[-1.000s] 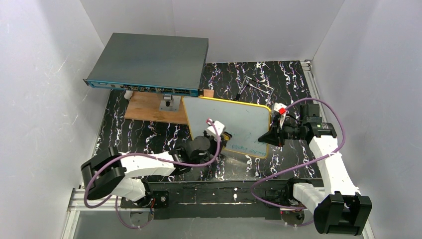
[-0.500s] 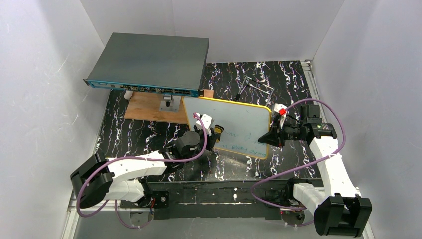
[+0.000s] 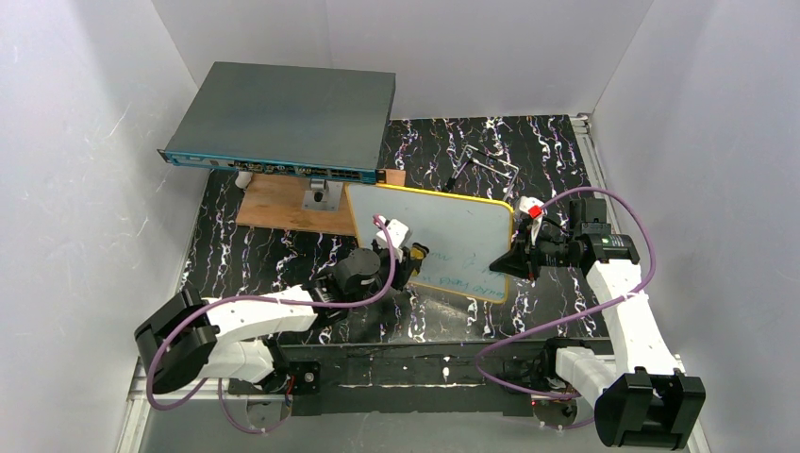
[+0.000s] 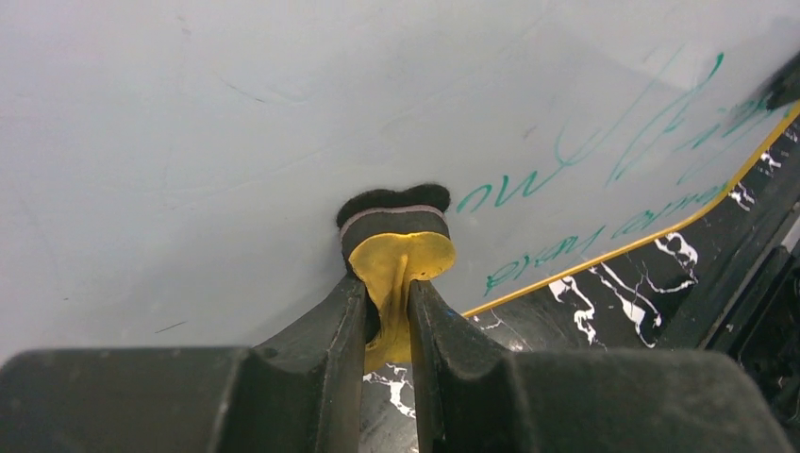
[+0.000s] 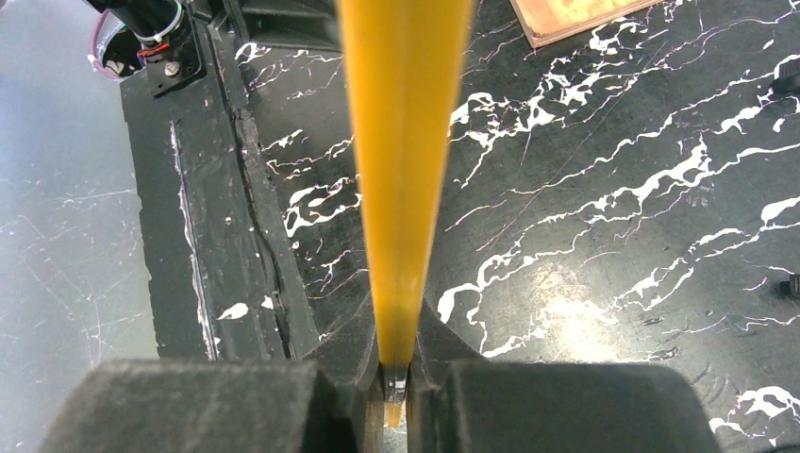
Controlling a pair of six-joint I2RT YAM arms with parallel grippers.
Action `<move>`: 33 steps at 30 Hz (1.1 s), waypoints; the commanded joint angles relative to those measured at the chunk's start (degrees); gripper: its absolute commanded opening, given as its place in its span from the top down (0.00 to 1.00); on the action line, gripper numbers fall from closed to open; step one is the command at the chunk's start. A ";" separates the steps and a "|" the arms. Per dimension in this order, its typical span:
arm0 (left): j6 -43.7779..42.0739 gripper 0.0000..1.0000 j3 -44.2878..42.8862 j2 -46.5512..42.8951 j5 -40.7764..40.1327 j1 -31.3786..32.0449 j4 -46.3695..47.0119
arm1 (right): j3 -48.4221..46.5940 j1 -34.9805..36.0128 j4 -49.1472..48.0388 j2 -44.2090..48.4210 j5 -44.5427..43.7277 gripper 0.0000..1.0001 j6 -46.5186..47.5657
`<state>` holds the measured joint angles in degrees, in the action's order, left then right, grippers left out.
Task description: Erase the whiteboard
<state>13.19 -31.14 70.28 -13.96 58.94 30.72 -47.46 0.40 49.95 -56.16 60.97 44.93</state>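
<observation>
The whiteboard (image 3: 443, 231), white with a thin yellow-orange frame, is held tilted above the black marbled table. Green handwriting (image 4: 604, 151) remains along its near, right part. My right gripper (image 3: 514, 261) is shut on the board's right edge, seen edge-on as a yellow strip (image 5: 404, 142) in the right wrist view. My left gripper (image 3: 408, 260) is shut on a small yellow eraser (image 4: 396, 269) whose black felt pad (image 4: 394, 200) presses against the board face, left of the writing.
A large dark-grey flat box (image 3: 283, 118) stands at the back left, over a brown wooden board (image 3: 283, 203). A thin metal bracket (image 3: 486, 160) lies behind the whiteboard. White walls enclose the table on three sides.
My left arm has moved left and away from me across the board with the eraser, and is still moving. The right gripper and the board have stayed in place.
</observation>
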 commanded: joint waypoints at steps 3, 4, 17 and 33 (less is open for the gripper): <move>-4.32 1.00 -3.48 4.10 1.90 2.47 -1.24 | 0.79 1.69 6.38 0.36 -3.84 0.99 1.49; -4.93 1.00 -4.01 4.97 1.35 3.27 -1.04 | 0.79 1.60 6.38 0.30 -3.84 0.99 1.52; -6.16 1.00 -6.30 8.68 -0.11 4.70 0.47 | 0.79 1.68 6.20 0.12 -4.02 0.99 1.43; -6.33 1.00 -4.90 6.15 -1.83 4.65 -0.01 | 0.88 1.69 6.15 0.14 -4.16 0.99 1.46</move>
<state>7.46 -35.92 78.52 -13.04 63.99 29.32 -47.44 0.38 49.76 -56.18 60.80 45.01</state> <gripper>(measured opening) 0.180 0.128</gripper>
